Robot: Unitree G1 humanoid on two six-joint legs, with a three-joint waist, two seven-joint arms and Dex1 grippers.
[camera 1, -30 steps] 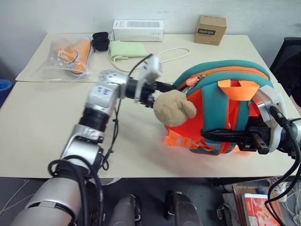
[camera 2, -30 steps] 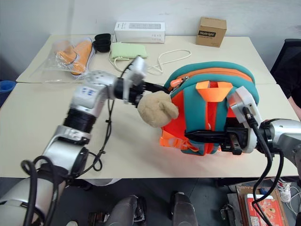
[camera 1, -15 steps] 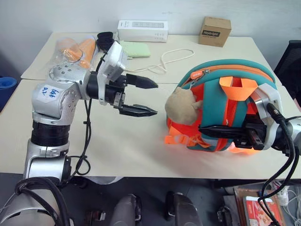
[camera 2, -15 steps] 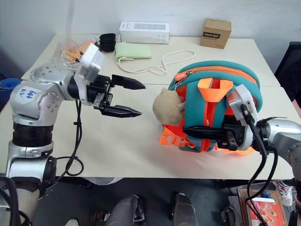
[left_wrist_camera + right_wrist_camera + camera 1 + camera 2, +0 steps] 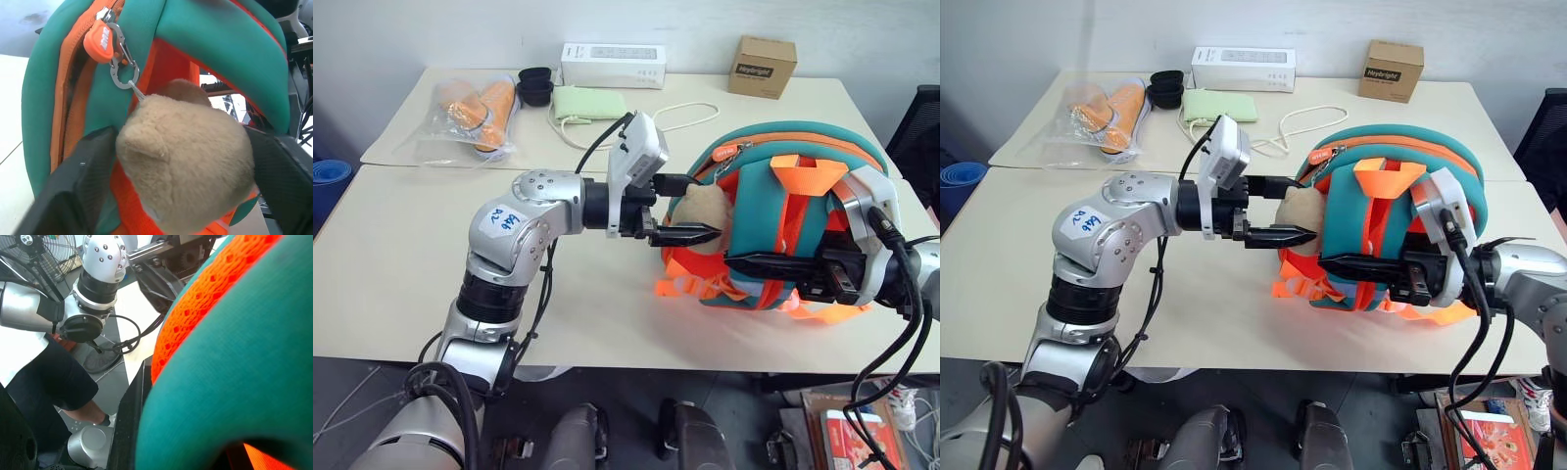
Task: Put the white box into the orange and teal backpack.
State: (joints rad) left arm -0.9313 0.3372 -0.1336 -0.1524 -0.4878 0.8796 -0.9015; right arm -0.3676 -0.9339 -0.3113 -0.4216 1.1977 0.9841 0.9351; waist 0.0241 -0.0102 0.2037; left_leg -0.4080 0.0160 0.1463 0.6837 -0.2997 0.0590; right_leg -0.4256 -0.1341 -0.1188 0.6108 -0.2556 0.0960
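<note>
Left eye view: the orange and teal backpack (image 5: 803, 147) stands on its edge on the table (image 5: 401, 284), out at about 3 o'clock from the middle of the scene. My right pincer (image 5: 734, 262) is closed on it, fingers reaching across the straps towards 9 o'clock. My left pincer (image 5: 698, 208) comes in from 9 o'clock with its fingers spread. The tan plush toy (image 5: 186, 161) sits between them and both pads touch its sides, though I cannot say it is properly squeezed.

The long white carton (image 5: 612, 64) at 12 o'clock on the far edge is the white box.

I judge the bag to be light, soft and floppy, so it will sag unless held by something firm. The toy is a poor handle. It is squashy and hangs loose from a metal clip (image 5: 122, 68), but pulling on it would tug the zip. The orange zip tab (image 5: 100, 39) just above that clip, or the teal rim beside the zip, looks like a better place to take hold for opening the mouth.
</note>
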